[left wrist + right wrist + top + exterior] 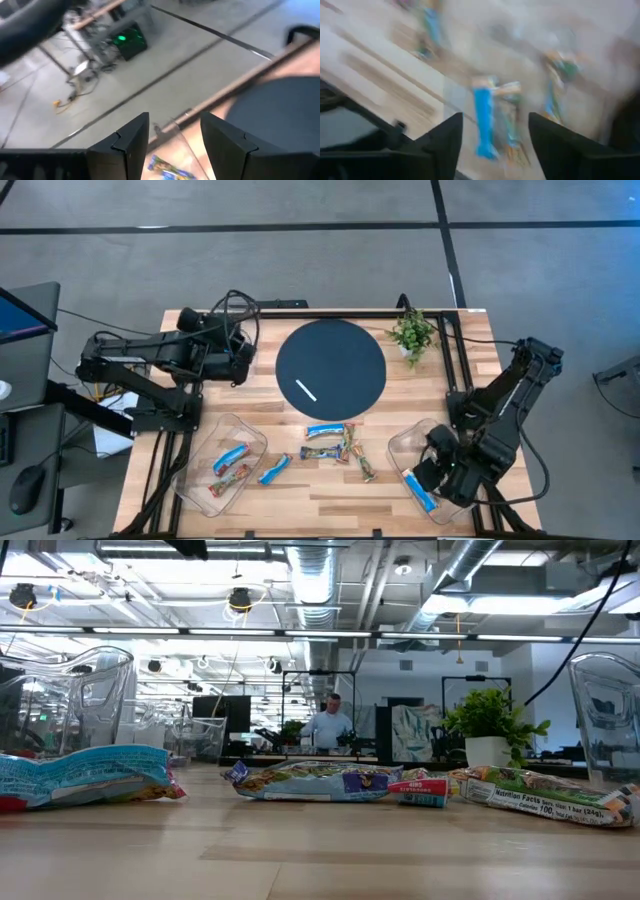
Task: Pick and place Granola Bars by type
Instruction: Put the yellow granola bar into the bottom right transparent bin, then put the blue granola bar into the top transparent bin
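Looking down from overhead, my right gripper point(437, 477) stands over the right tray point(405, 442), fingers spread wide with nothing held, a blue bar point(420, 490) lying below. My left gripper point(240, 352) moves, parted. Low across the table, loose Granola Bars point(330, 781) lie unsorted. My right wrist shows only blur.
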Robot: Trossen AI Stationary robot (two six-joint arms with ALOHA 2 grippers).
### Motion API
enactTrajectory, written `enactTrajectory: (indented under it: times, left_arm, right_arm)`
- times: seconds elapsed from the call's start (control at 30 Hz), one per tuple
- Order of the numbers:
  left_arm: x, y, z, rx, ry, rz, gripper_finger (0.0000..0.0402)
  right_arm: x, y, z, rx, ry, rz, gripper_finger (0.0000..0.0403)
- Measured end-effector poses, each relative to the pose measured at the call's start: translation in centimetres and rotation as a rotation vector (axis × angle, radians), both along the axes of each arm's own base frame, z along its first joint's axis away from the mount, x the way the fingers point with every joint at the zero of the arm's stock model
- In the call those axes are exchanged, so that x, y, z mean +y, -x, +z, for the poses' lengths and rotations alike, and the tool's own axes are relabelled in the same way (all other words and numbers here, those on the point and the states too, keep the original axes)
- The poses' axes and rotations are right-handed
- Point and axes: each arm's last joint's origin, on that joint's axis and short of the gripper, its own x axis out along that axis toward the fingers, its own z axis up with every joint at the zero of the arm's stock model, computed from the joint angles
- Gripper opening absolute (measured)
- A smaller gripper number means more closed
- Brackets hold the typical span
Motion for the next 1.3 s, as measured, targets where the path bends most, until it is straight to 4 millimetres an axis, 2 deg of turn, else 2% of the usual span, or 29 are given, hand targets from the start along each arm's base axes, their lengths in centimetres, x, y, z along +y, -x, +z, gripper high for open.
enactTrajectory:
  times: [0.1,0.2,0.37,0.47,0.7,0.87,0.93,1.03,1.17,1.3]
  left_arm:
    - [-0.3,-1.0,0.1,0.037,0.077,-0.126,0.0174]
    - [-0.8,-2.7,0.4,0.056,0.170,-0.356,0.0174]
    - [-2.1,-6.4,0.3,0.057,0.303,-0.819,0.0174]
    - [-2.5,-8.9,-1.3,0.103,0.362,-0.965,0.0174]
    - [-2.5,-15.1,-8.3,0.299,0.561,-1.110,0.0174]
    - [-2.3,-17.9,-12.3,0.265,0.824,-1.267,0.0174]
    - [-1.9,-18.4,-13.1,0.246,0.908,-1.286,0.0174]
    - [-1.7,-18.9,-14.0,0.245,0.940,-1.275,0.0174]
    - [-3.1,-19.0,-13.9,0.253,0.921,-1.307,0.0174]
    - [-5.0,-18.9,-14.0,0.291,0.860,-1.305,0.0174]
  right_arm:
    - [-0.5,-0.7,0.6,-0.145,0.093,0.031,0.0240]
    - [-1.1,-1.5,1.2,-0.233,0.196,0.094,0.0245]
    - [-2.3,-2.8,1.3,-0.245,0.317,0.220,0.0240]
    - [-3.2,-3.7,1.3,-0.241,0.380,0.248,0.0235]
    - [-5.0,-5.4,1.4,-0.224,0.459,0.283,0.0226]
    - [-5.3,-5.6,1.4,-0.215,0.475,0.312,0.0224]
    - [-5.4,-5.5,1.4,-0.204,0.482,0.317,0.0224]
    - [-5.5,-5.4,1.4,-0.188,0.493,0.321,0.0224]
    - [-5.5,-4.9,1.4,-0.168,0.511,0.341,0.0224]
    - [-5.6,-3.4,2.2,-0.167,0.544,0.383,0.0224]
